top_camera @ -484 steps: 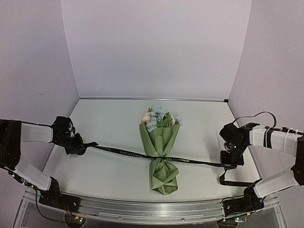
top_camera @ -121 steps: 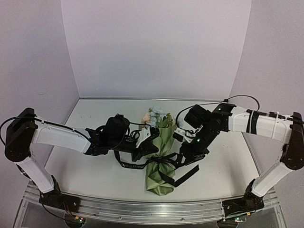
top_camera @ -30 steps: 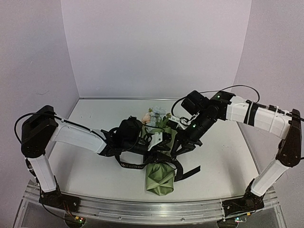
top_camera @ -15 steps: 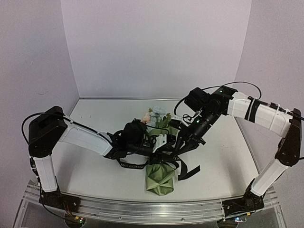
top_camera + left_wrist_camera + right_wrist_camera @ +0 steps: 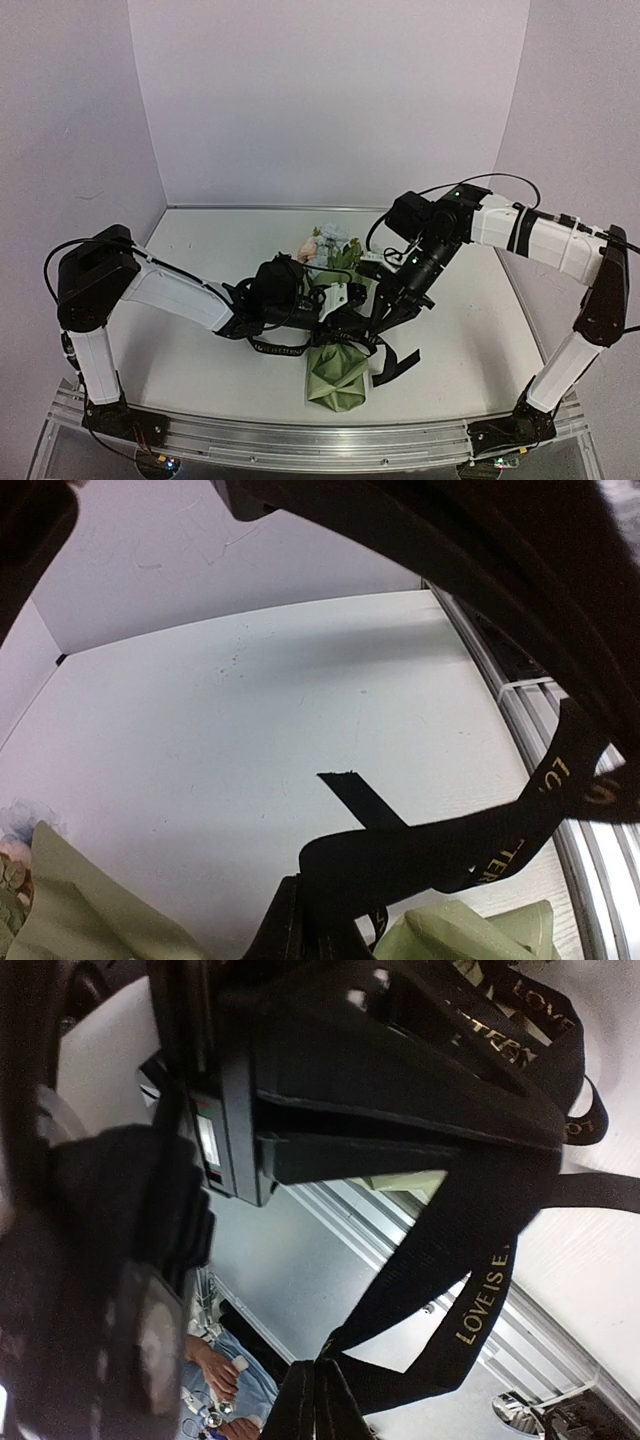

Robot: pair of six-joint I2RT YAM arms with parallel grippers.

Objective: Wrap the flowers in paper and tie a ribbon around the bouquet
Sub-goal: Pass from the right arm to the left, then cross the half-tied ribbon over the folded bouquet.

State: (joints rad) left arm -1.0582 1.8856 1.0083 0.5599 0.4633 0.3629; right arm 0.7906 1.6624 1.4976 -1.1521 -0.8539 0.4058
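The bouquet lies mid-table, its olive paper [image 5: 336, 376] cone pointing toward me and the flowers [image 5: 326, 243] at its far end. The black ribbon [image 5: 279, 349] with pale lettering is looped around the cone's waist, one tail [image 5: 397, 364] trailing right. My left gripper [image 5: 343, 297] is over the waist, shut on a fold of ribbon [image 5: 440, 855], with paper [image 5: 470, 935] just below. My right gripper [image 5: 384, 311] is close beside it on the right, shut on another ribbon [image 5: 482, 1300] loop. The left gripper [image 5: 306, 905] and right gripper [image 5: 318, 1378] both show their jaws pressed together on the fabric.
An aluminium rail [image 5: 300, 440] runs along the table's near edge. Lilac walls close in the back and sides. The two arms crowd together over the bouquet, and the left gripper's black body [image 5: 350, 1110] fills much of the right wrist view. A person's hand [image 5: 215, 1375] shows below the table.
My left gripper is still shut on the ribbon fold. The right gripper has barely moved, still pinching its loop. The bouquet has barely moved.
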